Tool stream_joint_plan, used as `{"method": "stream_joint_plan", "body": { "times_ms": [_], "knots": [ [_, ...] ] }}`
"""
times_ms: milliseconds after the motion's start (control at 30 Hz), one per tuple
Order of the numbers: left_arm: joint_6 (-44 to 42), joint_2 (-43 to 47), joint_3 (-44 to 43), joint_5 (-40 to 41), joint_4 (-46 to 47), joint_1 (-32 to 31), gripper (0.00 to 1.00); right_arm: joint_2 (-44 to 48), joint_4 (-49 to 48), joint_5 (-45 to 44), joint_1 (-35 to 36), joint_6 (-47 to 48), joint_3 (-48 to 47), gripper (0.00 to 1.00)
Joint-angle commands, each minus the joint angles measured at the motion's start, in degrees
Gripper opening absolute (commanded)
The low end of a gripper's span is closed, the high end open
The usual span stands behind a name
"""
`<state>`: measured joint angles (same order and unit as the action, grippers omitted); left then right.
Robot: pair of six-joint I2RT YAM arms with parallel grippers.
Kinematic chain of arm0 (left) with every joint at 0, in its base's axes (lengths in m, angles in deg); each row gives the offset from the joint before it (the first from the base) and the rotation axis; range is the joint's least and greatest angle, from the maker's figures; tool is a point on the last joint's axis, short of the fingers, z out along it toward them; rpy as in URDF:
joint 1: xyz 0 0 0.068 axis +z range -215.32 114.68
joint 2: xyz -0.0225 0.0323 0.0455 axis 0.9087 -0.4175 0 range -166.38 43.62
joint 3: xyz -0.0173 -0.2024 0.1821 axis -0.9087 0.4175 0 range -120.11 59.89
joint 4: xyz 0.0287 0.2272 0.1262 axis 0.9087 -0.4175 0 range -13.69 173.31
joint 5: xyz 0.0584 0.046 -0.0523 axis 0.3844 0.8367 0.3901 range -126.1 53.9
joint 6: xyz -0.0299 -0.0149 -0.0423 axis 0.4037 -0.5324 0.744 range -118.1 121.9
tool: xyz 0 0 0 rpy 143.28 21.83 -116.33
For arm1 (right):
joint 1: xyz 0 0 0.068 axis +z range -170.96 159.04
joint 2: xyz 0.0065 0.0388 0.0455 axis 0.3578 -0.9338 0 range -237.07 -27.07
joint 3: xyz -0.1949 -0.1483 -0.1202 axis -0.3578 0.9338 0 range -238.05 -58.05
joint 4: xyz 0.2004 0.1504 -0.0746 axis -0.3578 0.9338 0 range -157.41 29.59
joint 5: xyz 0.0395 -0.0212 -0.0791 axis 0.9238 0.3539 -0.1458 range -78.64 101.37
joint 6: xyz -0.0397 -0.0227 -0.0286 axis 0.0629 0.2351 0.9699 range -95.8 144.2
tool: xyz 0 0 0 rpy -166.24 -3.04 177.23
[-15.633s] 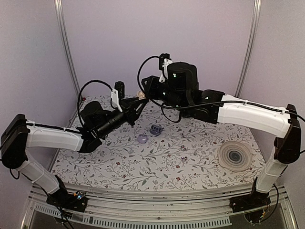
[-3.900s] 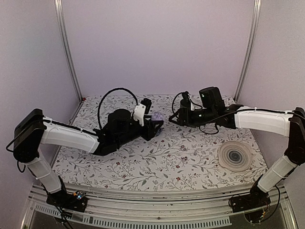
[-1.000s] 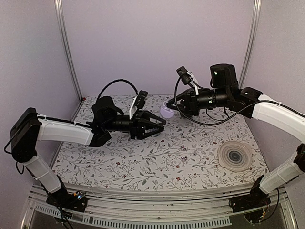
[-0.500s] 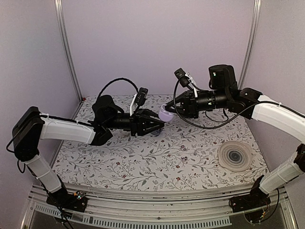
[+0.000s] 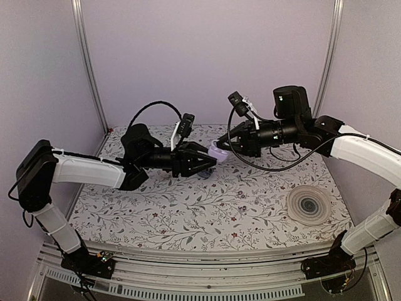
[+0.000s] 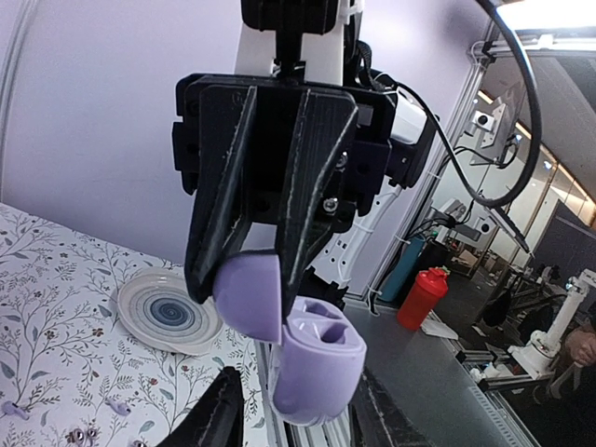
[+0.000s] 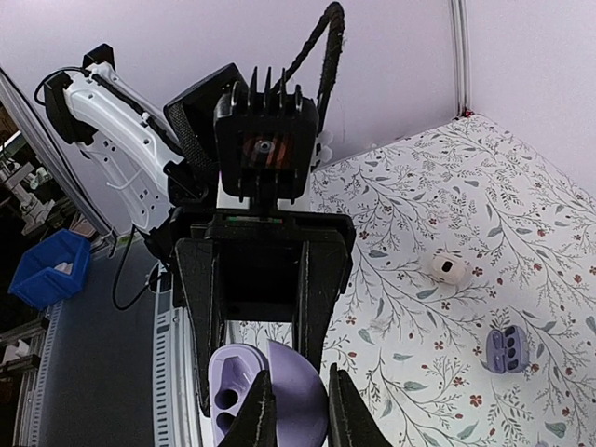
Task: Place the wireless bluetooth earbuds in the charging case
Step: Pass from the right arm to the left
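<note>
The lilac charging case (image 5: 217,150) hangs open in mid-air between both arms. My right gripper (image 5: 220,145) is shut on its lid (image 7: 293,382), seen between my right fingertips (image 7: 296,400). My left gripper (image 5: 210,160) has its part-open jaws on both sides of the case's body (image 6: 317,363), low in the left wrist view (image 6: 298,405). Two sockets (image 6: 321,331) show in the body and look empty. Two tiny lilac pieces (image 6: 116,407) lie on the cloth; they may be the earbuds, but they are too small to tell.
A floral cloth (image 5: 219,213) covers the table. A striped round plate (image 5: 308,204) sits at the right. A white round piece with a dark centre (image 7: 450,267) and a small blue-purple piece with two holes (image 7: 507,349) lie on the cloth.
The right gripper has carried the case a little left and down, toward the left gripper. The left gripper has moved up to it, and its jaws have narrowed around the body.
</note>
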<state>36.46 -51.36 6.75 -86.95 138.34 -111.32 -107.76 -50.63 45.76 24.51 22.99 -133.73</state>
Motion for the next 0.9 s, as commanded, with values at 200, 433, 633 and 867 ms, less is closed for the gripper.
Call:
{"method": "stream_joint_plan", "body": {
  "times_ms": [200,433,633,867],
  "knots": [
    [-0.11,-0.93,-1.64,-1.30,0.55,0.72,0.37,-1.48,1.41,1.55,0.50,0.60,0.10,0.17],
    [-1.33,-1.00,-1.72,-1.65,-0.80,0.66,0.18,-1.42,1.29,0.50,0.54,0.60,-0.13,0.18],
    [-3.06,0.08,-0.57,-1.64,-0.40,0.51,0.19,-1.25,0.92,0.24,0.52,0.04,-0.35,0.18],
    [-4.60,1.01,0.10,-2.18,-0.88,0.47,0.29,-0.61,0.46,1.46,0.56,-0.66,-0.69,0.18]
  ]
}}
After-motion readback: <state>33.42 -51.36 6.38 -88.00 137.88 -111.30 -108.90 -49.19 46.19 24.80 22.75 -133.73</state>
